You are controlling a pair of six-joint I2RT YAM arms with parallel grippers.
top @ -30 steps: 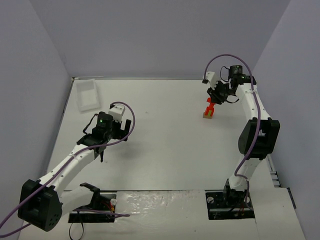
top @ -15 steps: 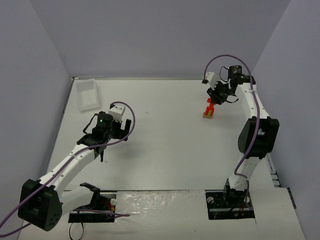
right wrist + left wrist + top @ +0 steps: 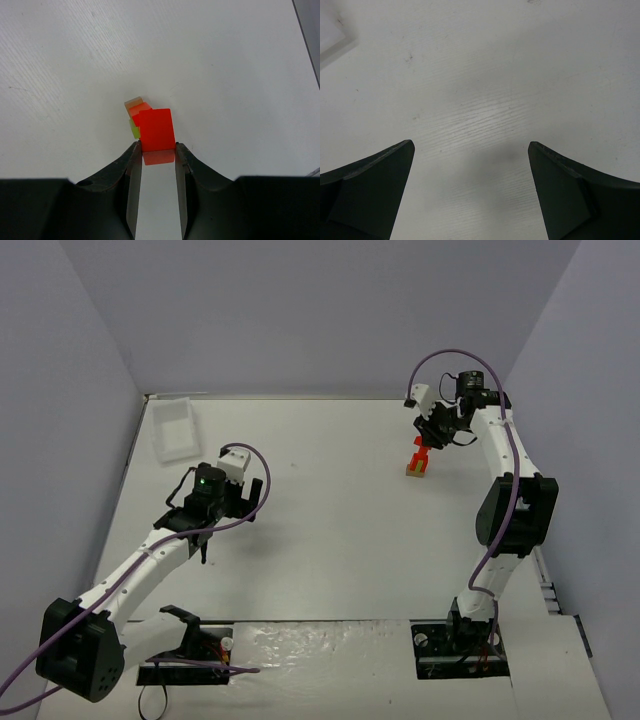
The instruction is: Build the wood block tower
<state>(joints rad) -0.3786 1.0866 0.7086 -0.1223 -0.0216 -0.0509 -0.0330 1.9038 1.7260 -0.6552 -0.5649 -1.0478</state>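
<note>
Table, far right: wood block tower, upright on its tan base. My right gripper sits straight above it, clamped on the top red block; my left gripper hangs spread, empty, well apart.

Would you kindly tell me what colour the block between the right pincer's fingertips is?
The block is bright red-orange, seen best in the right wrist view.
</note>
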